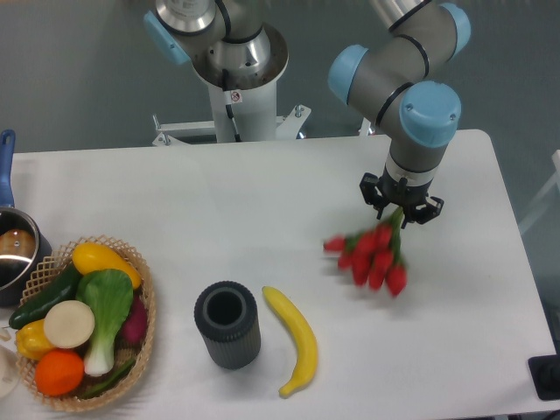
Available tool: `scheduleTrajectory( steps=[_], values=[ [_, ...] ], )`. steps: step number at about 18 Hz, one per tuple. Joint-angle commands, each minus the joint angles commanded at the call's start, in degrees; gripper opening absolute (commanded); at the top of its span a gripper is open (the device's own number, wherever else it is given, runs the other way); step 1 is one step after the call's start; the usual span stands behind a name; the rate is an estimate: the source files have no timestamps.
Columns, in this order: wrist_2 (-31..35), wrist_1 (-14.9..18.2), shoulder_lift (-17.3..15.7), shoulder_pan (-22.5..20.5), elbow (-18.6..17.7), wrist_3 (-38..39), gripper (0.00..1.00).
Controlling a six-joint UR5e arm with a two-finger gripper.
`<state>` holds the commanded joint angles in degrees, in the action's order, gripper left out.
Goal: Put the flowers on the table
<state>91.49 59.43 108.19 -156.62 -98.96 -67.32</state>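
So, from my screen: gripper (401, 213) pinching flowers (372, 254) by stems, red buds hanging just below-left of fingers, over table (262, 219), right of banana (296, 339).

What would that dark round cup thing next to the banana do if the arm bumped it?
The dark cup stands upright on the table and looks taller than wide, so a high nudge might tip it. Its round wall suggests it would then roll, perhaps toward the banana beside it. Its side looks ribbed, so probably not slippery.
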Motion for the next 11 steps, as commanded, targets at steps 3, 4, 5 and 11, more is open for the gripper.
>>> scheduleTrajectory(
  steps=[3, 4, 5, 11],
  values=[
    [0.09, -2.73, 0.00, -0.87, -0.61, 0.44, 1.00],
    [-0.26, -3.35, -0.17, -1.66, -0.70, 0.09, 1.00],
    [-0.35, -4.40, -0.26, -2.10, -0.70, -0.09, 1.00],
    [-1.23, -6.78, -0.26, -3.25, -0.79, -0.09, 1.00]
  ],
)
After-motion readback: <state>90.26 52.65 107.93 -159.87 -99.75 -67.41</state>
